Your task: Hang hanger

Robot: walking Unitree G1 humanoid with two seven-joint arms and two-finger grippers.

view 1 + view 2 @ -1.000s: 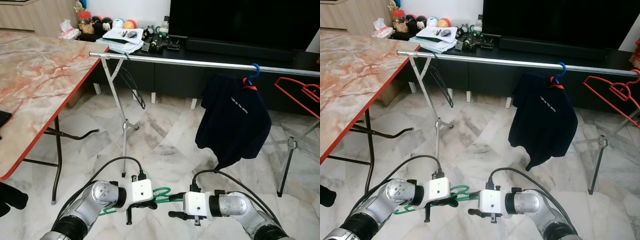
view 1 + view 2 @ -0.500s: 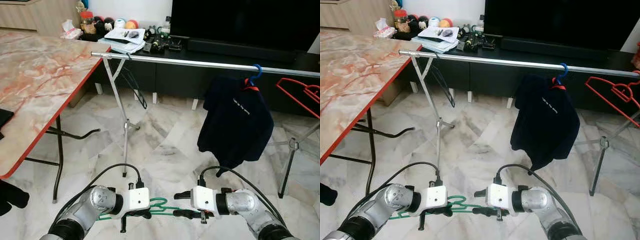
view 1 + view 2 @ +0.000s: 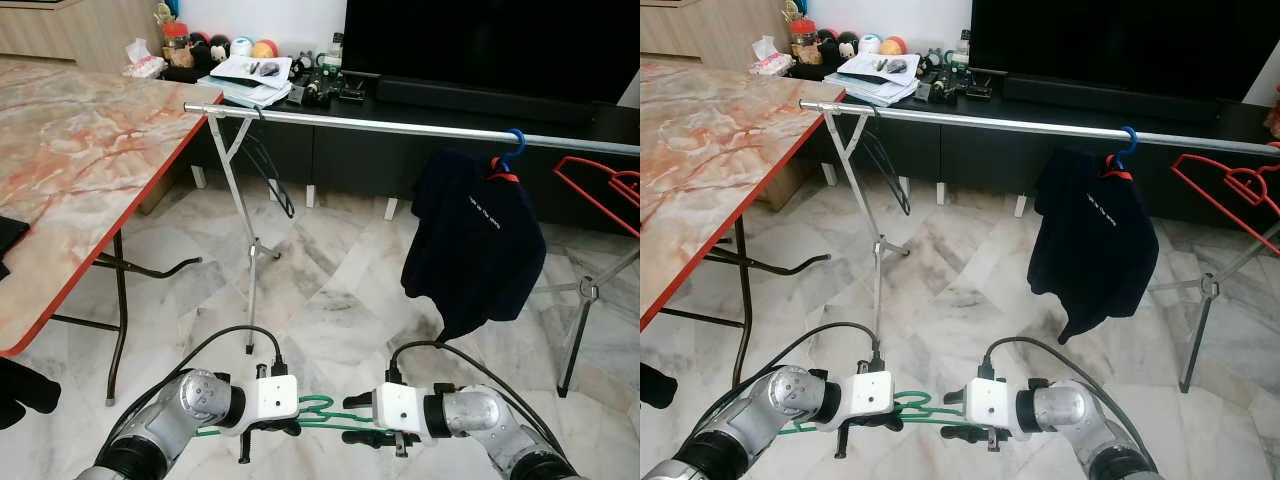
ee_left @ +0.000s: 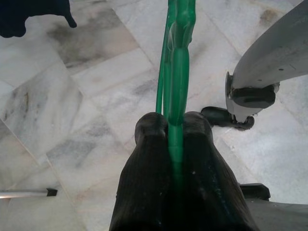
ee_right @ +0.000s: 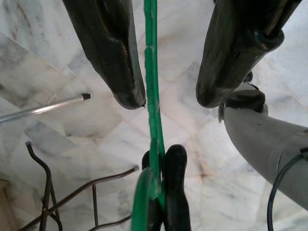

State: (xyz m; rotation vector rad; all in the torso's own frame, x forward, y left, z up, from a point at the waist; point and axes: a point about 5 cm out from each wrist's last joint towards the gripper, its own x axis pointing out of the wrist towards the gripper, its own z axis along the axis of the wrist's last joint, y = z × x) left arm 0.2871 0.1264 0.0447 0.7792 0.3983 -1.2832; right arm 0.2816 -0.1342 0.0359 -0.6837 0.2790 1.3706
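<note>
The green hanger [image 3: 318, 410] is low at 6 o'clock, over the marble floor [image 3: 330, 290]. Left gripper [image 4: 174, 126] has its fingers closed tight on the hanger. Right gripper [image 5: 166, 98] has fingers wide apart w/ the hanger wire between, not touching. The rail [image 3: 400, 126] is at 12 o'clock.

The dark shirt [image 3: 473, 235] bears a small white line, too small to read.

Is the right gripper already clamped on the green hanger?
No: in the right wrist view the right gripper has its fingers spread apart, with the green hanger passing between them untouched.
</note>
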